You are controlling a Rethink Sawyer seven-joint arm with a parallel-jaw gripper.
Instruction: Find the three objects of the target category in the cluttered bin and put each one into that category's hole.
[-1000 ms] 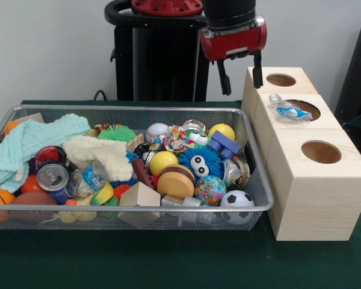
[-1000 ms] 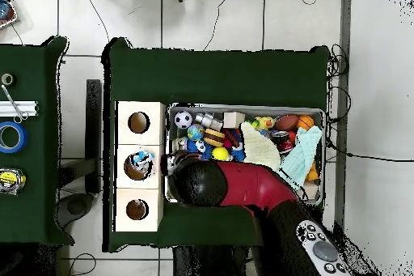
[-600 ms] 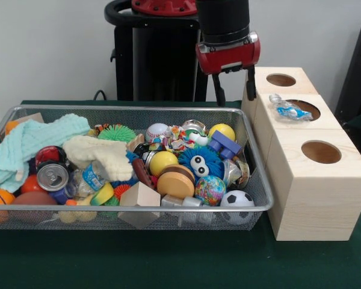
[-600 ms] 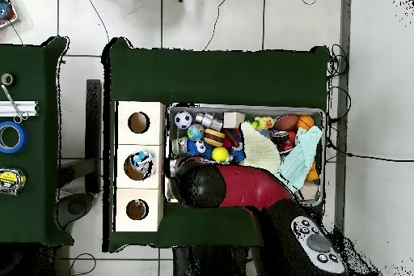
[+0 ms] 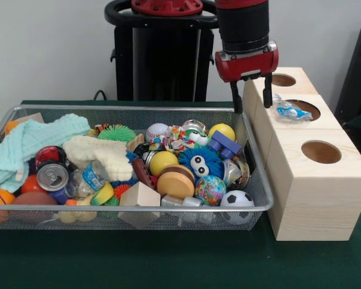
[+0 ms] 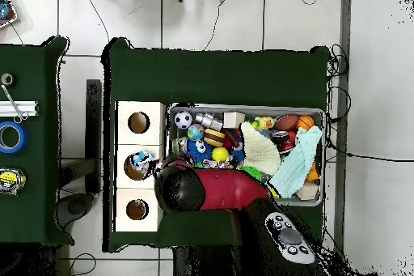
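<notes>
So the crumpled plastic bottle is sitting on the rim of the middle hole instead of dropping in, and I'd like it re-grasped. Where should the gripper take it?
Probably from straight above, across the narrow body of the crumpled plastic bottle. It lies flat and slantwise over the rim of the middle hole, so its sides look open to a top-down pinch. The gripper hangs open just beside it.

- Wire mesh bin (image 5: 168,212): silvery grey.
- Towel (image 5: 30,141) at the bin's left: pale mint green.
- Fuzzy cloth (image 5: 102,153) beside it: cream.
- Soda can (image 5: 52,176): silver top, red side.
- Soccer ball (image 5: 236,200) at the near right corner: white with black patches.
- Globe ball (image 5: 210,189): mottled blue, green, pink and yellow.
- Furry ball (image 5: 200,161): blue, with white eyes and black pupils.
- Spiky ball (image 5: 117,133): green.
- Baseball (image 5: 157,130): white with red stitching.
- Two smooth balls (image 5: 162,161), (image 5: 222,130): yellow.
- Boxes with holes (image 5: 316,180): pale wood.
- Gripper (image 5: 251,99): black fingers under a red housing.
- Table cloth (image 5: 168,259): dark green.
</notes>
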